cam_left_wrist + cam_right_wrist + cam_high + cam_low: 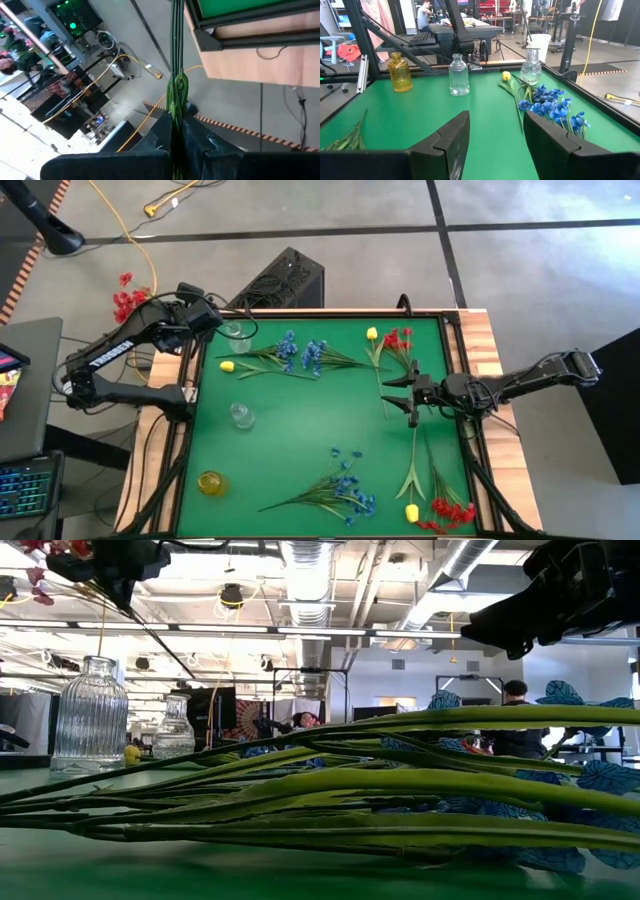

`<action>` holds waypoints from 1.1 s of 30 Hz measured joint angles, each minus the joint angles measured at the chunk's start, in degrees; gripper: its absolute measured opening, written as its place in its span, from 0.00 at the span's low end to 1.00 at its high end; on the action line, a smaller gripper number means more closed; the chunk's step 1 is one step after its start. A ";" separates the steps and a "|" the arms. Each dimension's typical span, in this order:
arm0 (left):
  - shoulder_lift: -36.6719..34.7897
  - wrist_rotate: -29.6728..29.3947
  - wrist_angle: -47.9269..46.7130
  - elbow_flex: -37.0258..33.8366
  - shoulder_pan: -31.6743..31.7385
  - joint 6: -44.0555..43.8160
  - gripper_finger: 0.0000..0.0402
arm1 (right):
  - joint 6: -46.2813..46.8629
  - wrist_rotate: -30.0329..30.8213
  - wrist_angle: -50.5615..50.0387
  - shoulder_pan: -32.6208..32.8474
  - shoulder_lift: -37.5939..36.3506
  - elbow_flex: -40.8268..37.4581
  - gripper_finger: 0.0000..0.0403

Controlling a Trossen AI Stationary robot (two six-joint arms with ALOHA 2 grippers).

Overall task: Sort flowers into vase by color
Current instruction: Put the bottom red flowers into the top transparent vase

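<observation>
My left gripper [212,318] hovers at the table's far left corner beside a clear vase [237,332], shut on a red flower whose blossoms [124,300] stick out past the table's left edge. My right gripper [398,393] is open and level above the mat right of centre, touching nothing. On the mat lie blue sprays [300,357] with a yellow tulip [227,366], a red spray [400,340] with a yellow tulip [372,333], a blue spray [343,485], and a red spray [452,512] with a yellow tulip [411,512]. A ribbed clear vase [241,416] and an amber vase [211,482] stand upright. My left gripper pinches the red flower's bundle of thin green stems [176,107] between its two fingers [200,145]. The stems run on past the fingertips and out of the wrist picture. The flower is lifted clear of the table, its red blossoms [40,585] off to the gripper's side.
Bare green mat [320,420] lies between the ribbed vase and my right gripper. A raised black frame [455,350] edges the mat, with wooden borders outside it. Stems of the near blue spray [330,800] fill the low view. Cables and a black box [285,280] lie on the floor beyond.
</observation>
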 joint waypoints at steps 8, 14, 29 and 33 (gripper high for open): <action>-0.11 -2.43 0.01 0.00 1.91 -0.44 0.00 | 0.00 0.00 -0.02 0.00 -0.01 0.00 0.53; -0.11 -3.07 0.02 -0.01 2.04 0.23 0.00 | 0.00 0.00 -0.04 0.00 0.01 0.00 0.53; -0.11 -3.32 0.00 -0.02 -0.77 0.11 0.00 | -0.02 0.01 0.86 0.00 0.02 0.00 0.53; -0.09 -3.34 0.00 -0.02 -2.22 0.13 0.00 | 0.39 1.06 4.62 -0.13 0.75 0.69 0.53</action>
